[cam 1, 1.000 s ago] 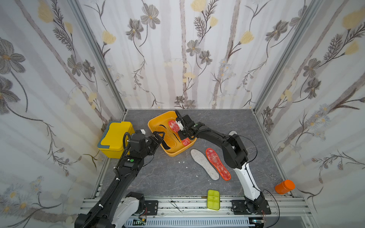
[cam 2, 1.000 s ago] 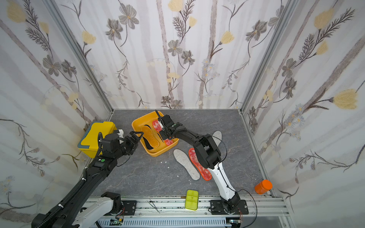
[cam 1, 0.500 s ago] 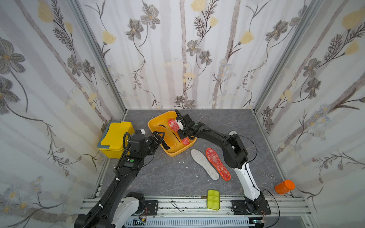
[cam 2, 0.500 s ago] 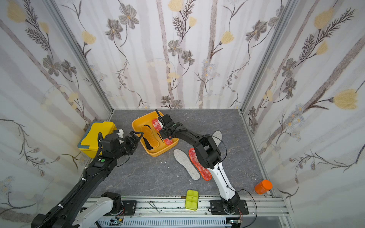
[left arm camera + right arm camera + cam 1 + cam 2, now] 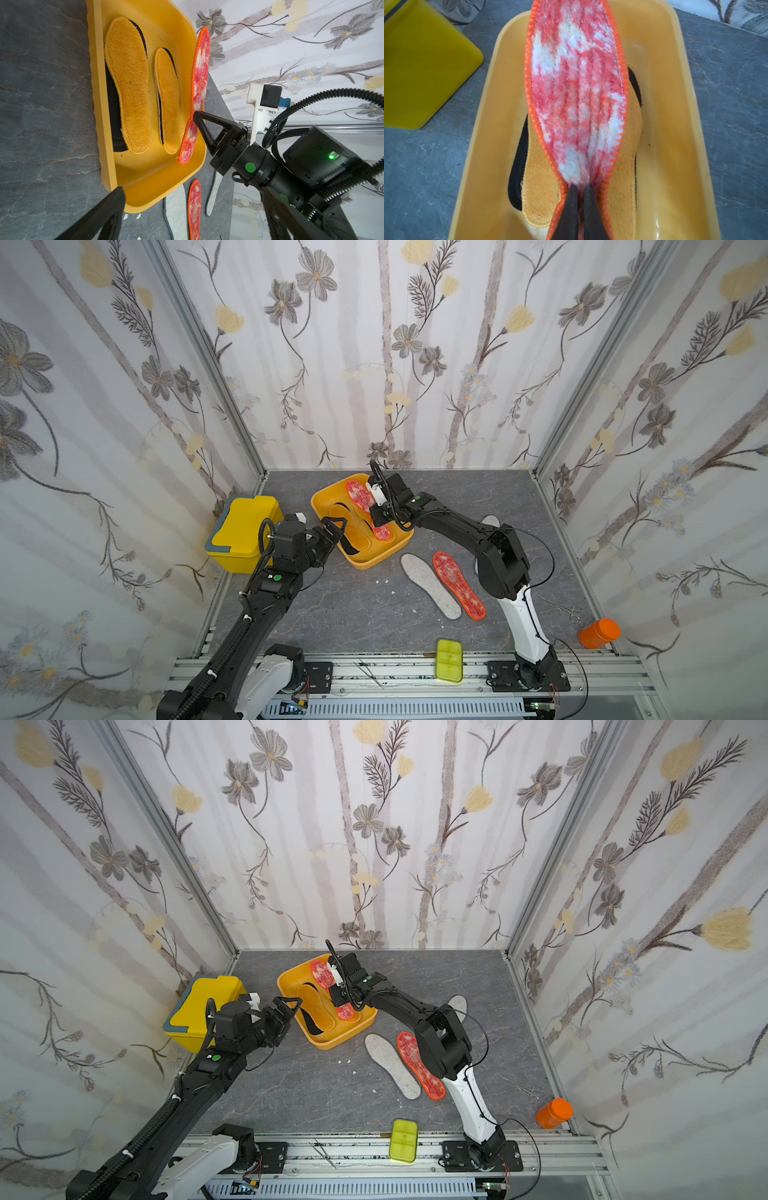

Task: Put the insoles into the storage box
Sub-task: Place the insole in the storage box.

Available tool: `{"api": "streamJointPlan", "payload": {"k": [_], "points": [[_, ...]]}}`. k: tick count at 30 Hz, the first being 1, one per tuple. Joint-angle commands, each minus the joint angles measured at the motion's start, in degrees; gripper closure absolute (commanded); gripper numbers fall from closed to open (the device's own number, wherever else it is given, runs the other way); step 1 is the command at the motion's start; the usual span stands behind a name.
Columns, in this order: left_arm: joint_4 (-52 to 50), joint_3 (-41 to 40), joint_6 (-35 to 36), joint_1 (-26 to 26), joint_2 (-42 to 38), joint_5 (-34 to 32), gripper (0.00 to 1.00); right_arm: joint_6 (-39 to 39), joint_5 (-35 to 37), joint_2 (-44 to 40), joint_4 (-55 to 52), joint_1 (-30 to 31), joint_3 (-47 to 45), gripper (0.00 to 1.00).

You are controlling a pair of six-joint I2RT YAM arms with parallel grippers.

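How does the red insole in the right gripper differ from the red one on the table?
The held red insole is pinched by the shut right gripper, tilted over the storage box; the table red insole lies flat and free. The held one creases at the fingers; the table one is unbent, beside a grey insole. Both are red-white mottled with orange rims.
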Motion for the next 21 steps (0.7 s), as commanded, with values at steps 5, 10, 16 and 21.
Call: {"api": "streamJointPlan", "payload": {"k": [5,10,16,21], "points": [[0.7,0.5,0.5,0.0,0.0,-0.8,0.0,2.3,-2.8,-1.7,2.2,0.8,0.4,1.0],[0.6,0.4,0.5,0.1,-0.2,-0.8,0.0,2.6,-2.9,-1.5,2.1,1.0,0.4,1.0],[0.3,0.2,0.5,0.1,-0.8,-1.0,0.0,4.1,-3.3,-1.1,1.9,1.5,0.3,1.0],[0.3,0.2,0.5,0.1,-1.0,-1.1,0.0,6.0,-2.8,-0.1,2.3,3.0,0.2,1.0]]}}
